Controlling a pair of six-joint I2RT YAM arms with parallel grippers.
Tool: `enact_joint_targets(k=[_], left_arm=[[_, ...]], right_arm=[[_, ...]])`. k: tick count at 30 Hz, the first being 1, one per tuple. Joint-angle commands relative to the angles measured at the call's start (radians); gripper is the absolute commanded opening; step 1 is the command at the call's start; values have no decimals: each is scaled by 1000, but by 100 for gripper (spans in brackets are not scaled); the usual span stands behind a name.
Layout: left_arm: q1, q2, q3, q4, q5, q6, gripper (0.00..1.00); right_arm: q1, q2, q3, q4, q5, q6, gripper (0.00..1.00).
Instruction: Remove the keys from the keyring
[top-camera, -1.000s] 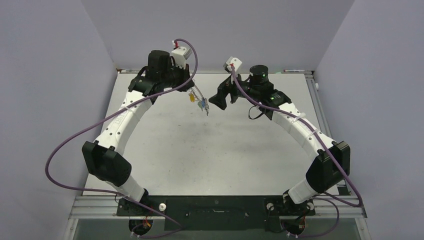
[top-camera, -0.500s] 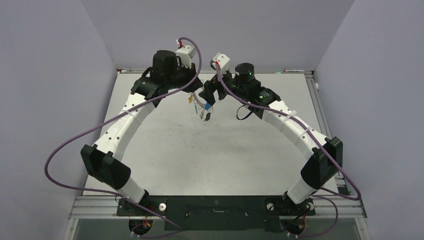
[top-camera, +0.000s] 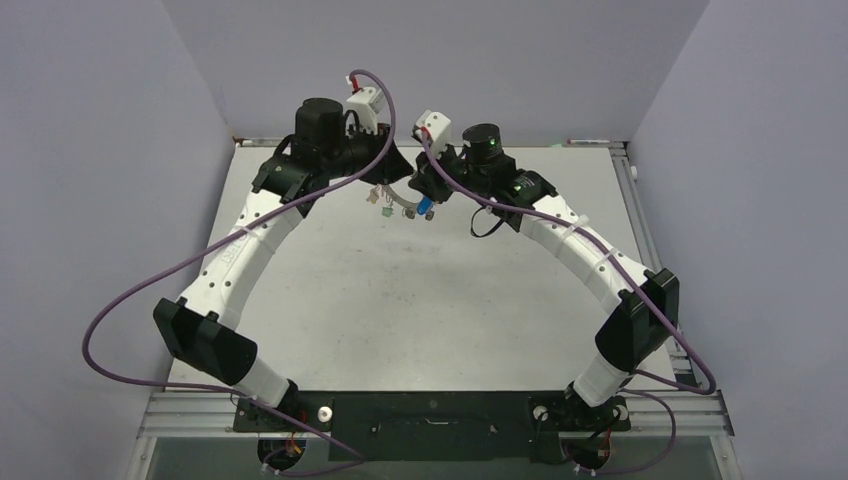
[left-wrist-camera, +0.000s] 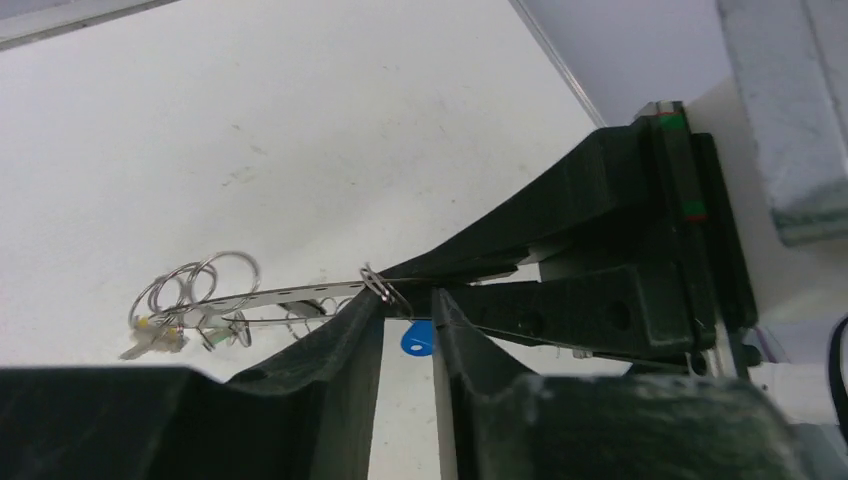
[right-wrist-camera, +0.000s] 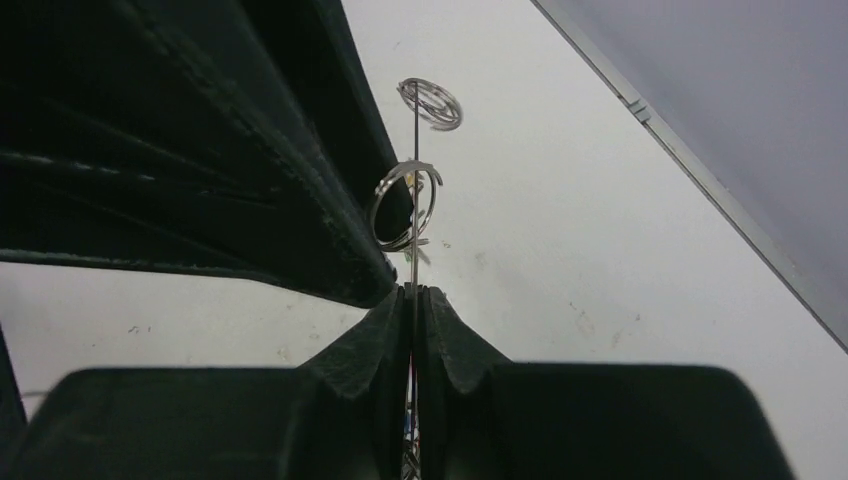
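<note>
Right gripper (right-wrist-camera: 415, 295): clamped on the rim of the keyring (left-wrist-camera: 290, 292), fingers pressed together with only the thin metal between. Shows edge-on in both wrist views, as a narrow grey strip running out from the fingertips. Hangs in the air above the far middle of the surface (left-wrist-camera: 300, 120), apart from it. Strung along it, several small split rings (left-wrist-camera: 205, 280), most bunched at the end away from the right gripper, one more close to the pinch. Dangling from the bunched rings, tiny keys (left-wrist-camera: 155, 338) with yellow and green heads, too small to count. Nearer the grip, a blue key (left-wrist-camera: 418, 340) hanging below the strip, visible through the gap of the left gripper (left-wrist-camera: 408, 298). Left gripper narrowly parted, white surface showing between its fingers, nothing pinched there; one fingertip just beside the keyring where the right gripper bites, contact not clear. Both grippers nose to nose in the top view, nearly touching. Behind them, two white-and-black arms (top-camera: 250, 235) arching in from the near edge, a purple cable (top-camera: 130, 300) looping off each. Around the surface, plain pale walls (top-camera: 100, 150); along its far and right edges, a metal frame rail (top-camera: 630, 190).
</note>
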Motion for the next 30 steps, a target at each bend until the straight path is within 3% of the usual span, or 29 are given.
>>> enact_joint_targets(k=[1,3,4,5,10,13,19,22,26,30], left_arm=[[68,-90,-2,129,215,-75,44],[151,-107,-31,193,347,-125,83],[199,-116,-47,232,421,-146,95],[243,-131,-73,275,475,-168,97],[387,-204,-215,360,611,-150,96],[392,-237,-252,288,623,-48,96],[356,-277,-333,314,654,22,98],[316,-268,-327,313,688,50,85],[256,-267,-320,285,687,63,78],[192,-280,-356,347,672,-16,68]], right_arm=[[-34,-20,57,21,-116,43,5],[-70,-35,49,49,-195,102,5],[-88,-44,41,69,-232,148,5],[-108,-55,30,97,-281,192,5],[-172,-109,-41,274,-456,399,5],[-198,-123,-56,339,-521,492,5],[-206,-158,-63,351,-607,527,5],[-204,-161,-56,327,-666,527,5],[-201,-164,-52,293,-731,527,5],[-189,-175,-55,288,-775,528,5]])
